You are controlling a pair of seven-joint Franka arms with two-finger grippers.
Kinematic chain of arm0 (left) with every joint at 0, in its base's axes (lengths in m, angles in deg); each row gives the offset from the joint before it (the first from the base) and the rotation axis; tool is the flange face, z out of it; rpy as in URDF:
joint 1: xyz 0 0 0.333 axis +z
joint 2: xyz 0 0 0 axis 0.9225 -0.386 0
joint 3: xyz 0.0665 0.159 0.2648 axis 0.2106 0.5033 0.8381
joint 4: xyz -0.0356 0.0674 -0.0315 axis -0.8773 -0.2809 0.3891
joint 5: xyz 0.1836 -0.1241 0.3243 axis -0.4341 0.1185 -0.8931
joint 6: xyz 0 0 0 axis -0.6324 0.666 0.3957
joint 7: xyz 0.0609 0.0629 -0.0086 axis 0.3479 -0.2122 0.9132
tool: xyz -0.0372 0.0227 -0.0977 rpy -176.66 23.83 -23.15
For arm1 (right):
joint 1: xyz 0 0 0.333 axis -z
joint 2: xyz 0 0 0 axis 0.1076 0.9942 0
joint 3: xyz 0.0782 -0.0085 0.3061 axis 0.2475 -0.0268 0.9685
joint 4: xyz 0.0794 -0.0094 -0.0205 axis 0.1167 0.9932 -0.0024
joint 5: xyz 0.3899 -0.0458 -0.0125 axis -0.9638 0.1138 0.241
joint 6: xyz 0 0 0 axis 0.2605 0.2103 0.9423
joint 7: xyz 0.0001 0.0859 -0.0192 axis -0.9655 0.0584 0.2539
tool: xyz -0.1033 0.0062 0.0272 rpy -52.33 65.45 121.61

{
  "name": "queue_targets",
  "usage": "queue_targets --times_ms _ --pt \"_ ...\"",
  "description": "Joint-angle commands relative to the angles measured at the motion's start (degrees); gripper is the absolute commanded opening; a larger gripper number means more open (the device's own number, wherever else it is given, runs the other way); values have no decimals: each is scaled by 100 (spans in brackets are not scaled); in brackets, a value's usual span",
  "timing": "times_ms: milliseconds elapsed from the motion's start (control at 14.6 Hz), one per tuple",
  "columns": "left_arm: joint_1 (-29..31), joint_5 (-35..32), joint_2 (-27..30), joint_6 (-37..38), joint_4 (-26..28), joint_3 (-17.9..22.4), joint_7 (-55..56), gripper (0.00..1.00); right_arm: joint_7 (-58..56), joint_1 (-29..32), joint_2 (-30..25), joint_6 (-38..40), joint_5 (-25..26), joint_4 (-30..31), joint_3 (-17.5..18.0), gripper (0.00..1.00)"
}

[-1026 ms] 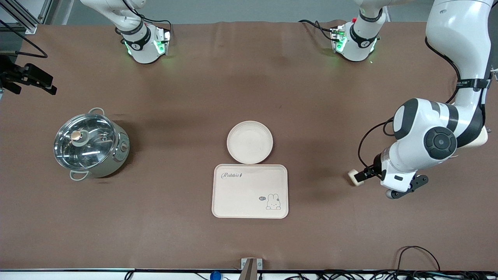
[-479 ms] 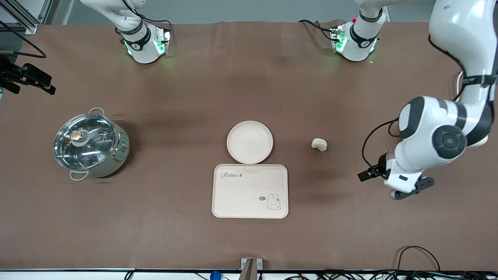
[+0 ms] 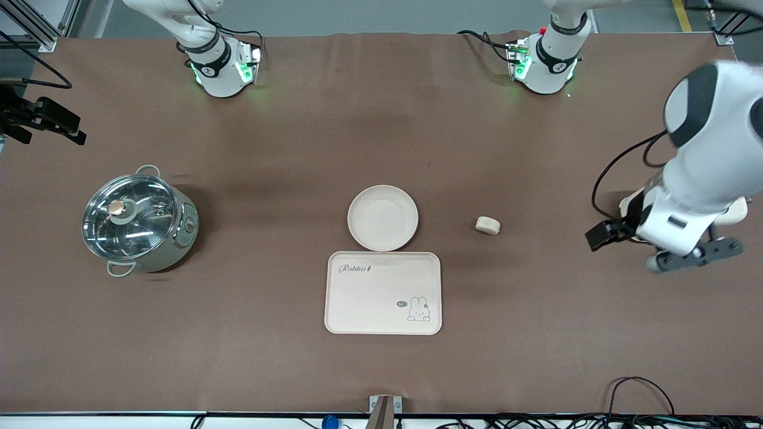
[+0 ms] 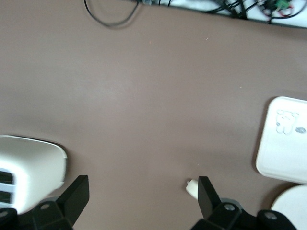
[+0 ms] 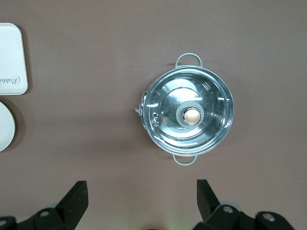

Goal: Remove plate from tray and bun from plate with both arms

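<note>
The round cream plate (image 3: 382, 217) lies empty on the table, just farther from the front camera than the tray (image 3: 383, 292), against its edge. The small pale bun (image 3: 488, 225) lies on the table beside the plate, toward the left arm's end. My left gripper (image 3: 601, 236) is open and empty, raised over the table near that end. In the left wrist view the gripper (image 4: 144, 199) shows the bun (image 4: 191, 188), the tray (image 4: 284, 139) and the plate (image 4: 293, 208). My right gripper (image 5: 141, 201) is open and empty, high over the table near the pot, at the left edge of the front view.
A steel pot with a glass lid (image 3: 138, 221) stands toward the right arm's end; it also shows in the right wrist view (image 5: 189, 116). A white rounded object (image 4: 29, 166) sits under the left arm. Cables (image 3: 641, 387) lie along the table's near edge.
My left gripper has let go of the bun, which now lies on the table beside the plate. The left arm has drawn back toward its end of the table.
</note>
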Motion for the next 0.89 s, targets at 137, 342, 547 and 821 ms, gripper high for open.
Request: queue_targets --times_ms 137,342,547,821 --pt "140 445 1288 1062 129 50 -812 100 -24 -61 -74 151 121 10 -18 100" --pt "-323 692 1632 1634 278 610 -1155 100 -15 -61 -74 152 121 1 -18 100" --pt "-651 974 2045 1671 821 1158 -1437 100 -15 -52 -74 160 121 10 -27 100" --pt "-616 957 2117 1776 912 1176 -1438 100 -24 -34 -65 160 121 10 -35 100"
